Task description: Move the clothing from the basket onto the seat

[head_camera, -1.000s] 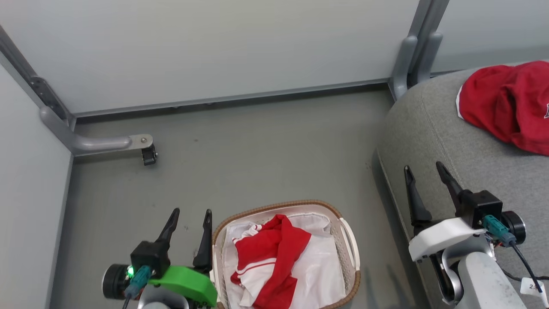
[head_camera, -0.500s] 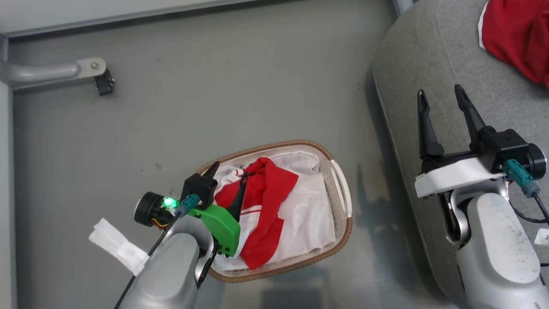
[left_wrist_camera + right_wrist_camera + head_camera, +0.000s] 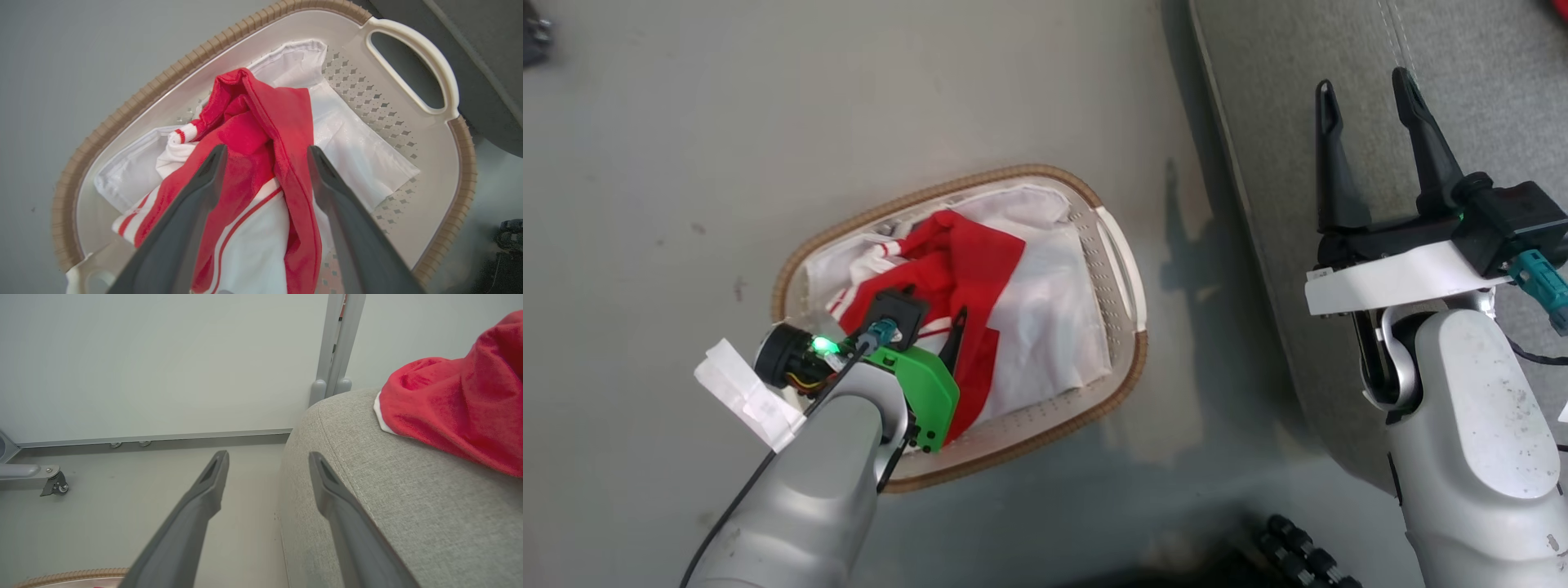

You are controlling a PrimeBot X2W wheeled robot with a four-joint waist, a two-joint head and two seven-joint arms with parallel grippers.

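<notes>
I hold the left gripper (image 3: pixel 266 150) spread wide, its fingers straddling the red-and-white clothing (image 3: pixel 261 102) inside the basket (image 3: pixel 463 163), clear of the rim. The right gripper (image 3: pixel 1364 82) stands wide and empty over the seat (image 3: pixel 1486 73) edge. The right wrist view adds a red garment (image 3: pixel 457 408) lying on the seat.

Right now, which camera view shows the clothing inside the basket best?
The left wrist view: the clothing lies close in the basket, folds and stripes clear, beyond the open left gripper. The head view shows it smaller, partly covered by that gripper. The right wrist view shows the basket's rim and another red garment on the seat.
</notes>
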